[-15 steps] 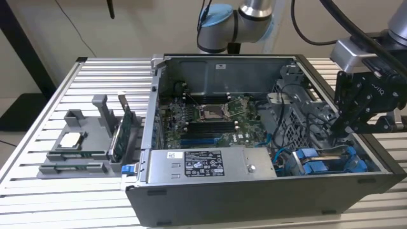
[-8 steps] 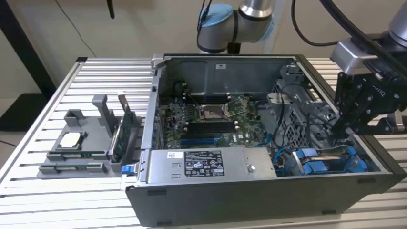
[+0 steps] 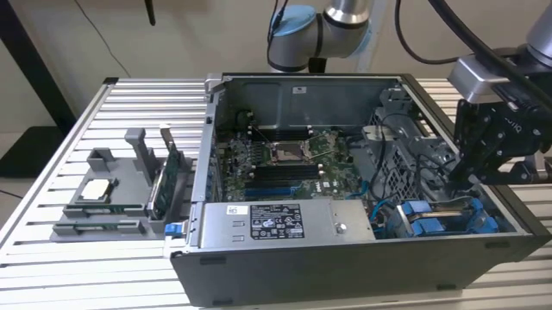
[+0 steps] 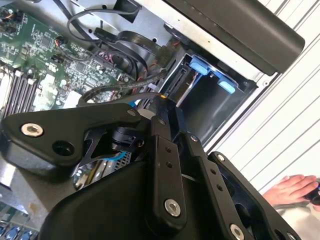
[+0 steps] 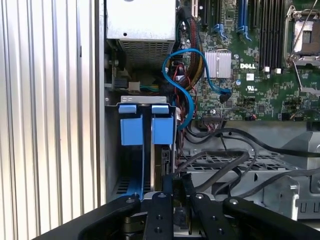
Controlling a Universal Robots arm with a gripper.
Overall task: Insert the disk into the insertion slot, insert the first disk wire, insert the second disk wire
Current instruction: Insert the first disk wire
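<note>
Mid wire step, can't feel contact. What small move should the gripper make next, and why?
Probably a slight push toward the disk: in the first wrist view the gripper sits at the disk's edge in the insertion slot, black cables alongside, seating not visibly confirmed.

Grey metal insertion slot (image 5: 145,100) with bright blue plastic rails (image 5: 131,131) — the same blue as the thin looping cable (image 5: 190,50). Green motherboard (image 5: 260,95), speckled with black chips; pale silver ribbed table (image 5: 45,125), striped with dark grooves.
</note>
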